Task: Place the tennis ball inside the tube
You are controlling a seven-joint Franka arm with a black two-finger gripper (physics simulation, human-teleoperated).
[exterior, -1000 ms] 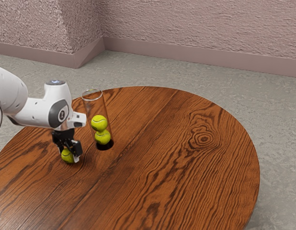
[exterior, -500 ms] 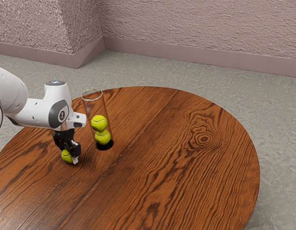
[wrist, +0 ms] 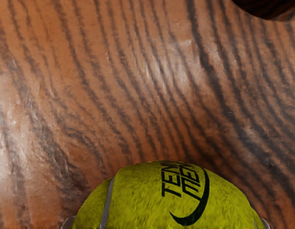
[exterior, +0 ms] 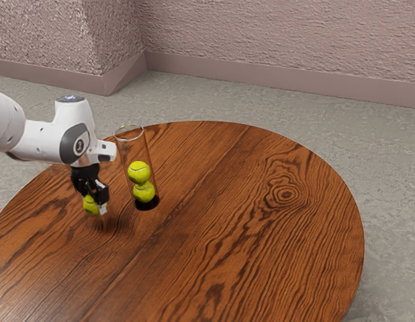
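Pincer (exterior: 96,205) is closed on the tennis ball (exterior: 90,203), one finger on each side of it. In the wrist view, the ball sits between the tips of the two fingers, which just show at its edges. Dark printed letters and a curved dark stroke mark its yellow fuzz, and a pale seam runs down one side.

The ball is held a little above the desk (exterior: 227,201), with a soft shadow on the wood below. It is outside the tube (exterior: 150,161) and lower than the tube's open rim.

The tube is clear and stands upright on the desk, near the pincer and toward the exterior view's right from it. It has a pale ring around the top and a dark bottom. Two more yellow balls are inside, the upper ball (exterior: 139,172) resting on the lower ball (exterior: 144,194).

The white arm (exterior: 43,139) comes in from the exterior view's left, and the pincer points down at its end. The desk has a rounded edge and reddish brown wood with dark grain. Around it is a grey floor (exterior: 392,255), with a rough pinkish wall (exterior: 274,40) behind. In the wrist view, a dark curved thing (wrist: 274,7) lies beyond the ball; I cannot tell what it is.
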